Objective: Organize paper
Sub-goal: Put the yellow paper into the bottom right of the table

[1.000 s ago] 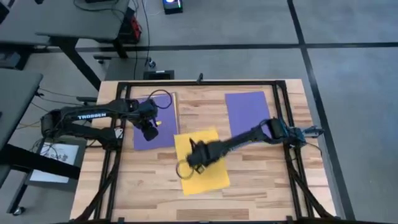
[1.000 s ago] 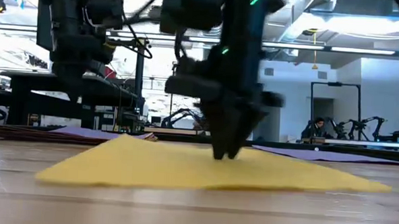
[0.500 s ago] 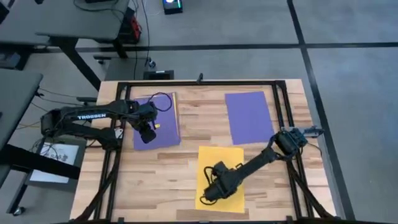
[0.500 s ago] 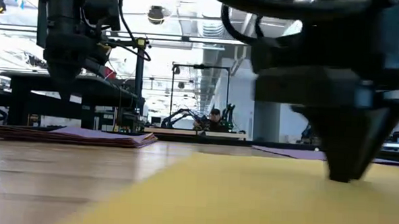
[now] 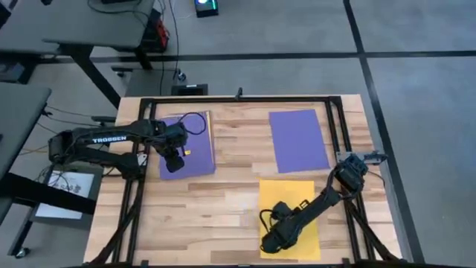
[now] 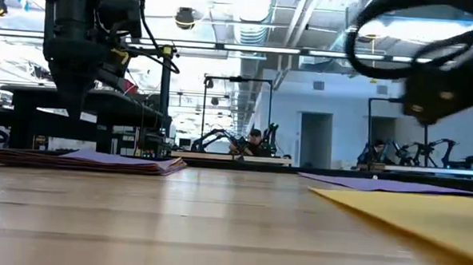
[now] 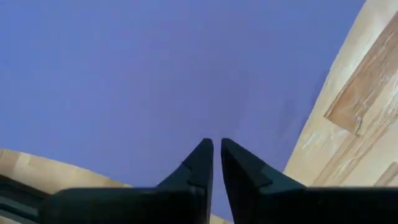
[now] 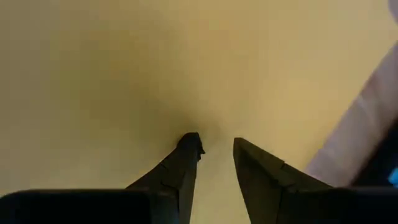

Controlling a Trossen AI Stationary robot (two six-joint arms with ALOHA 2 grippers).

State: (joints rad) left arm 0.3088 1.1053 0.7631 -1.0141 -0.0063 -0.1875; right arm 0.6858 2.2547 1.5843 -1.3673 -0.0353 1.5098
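Observation:
A yellow sheet of paper [image 5: 294, 201] lies flat at the table's near right, just nearer than a single purple sheet [image 5: 297, 139]. My right gripper [image 5: 271, 243] stands on the yellow sheet's near left part, its fingers almost together. At the far left lies a stack of paper [image 5: 195, 141] with a purple sheet on top. My left gripper [image 5: 173, 161] hangs shut a little above the stack's near part [image 6: 83, 159] and touches nothing. My right gripper comes from above, pointing down, and its fingertips [image 8: 189, 142] meet the yellow sheet [image 8: 124, 74] near the sheet's near left corner. Only a narrow gap separates the two tips. The sheet lies flat on the wood [image 6: 409, 213].
Black frame rails [image 5: 338, 126] run along the table's left, right and far sides. Bare wood [image 5: 201, 216] lies between the stack and the yellow sheet, and on toward the near left.
My right gripper has swept toward the table's near right, sliding the yellow sheet along the wood with it. The sheet has turned from skewed at mid-table to square with the edges, and lies in line with the right purple sheet.

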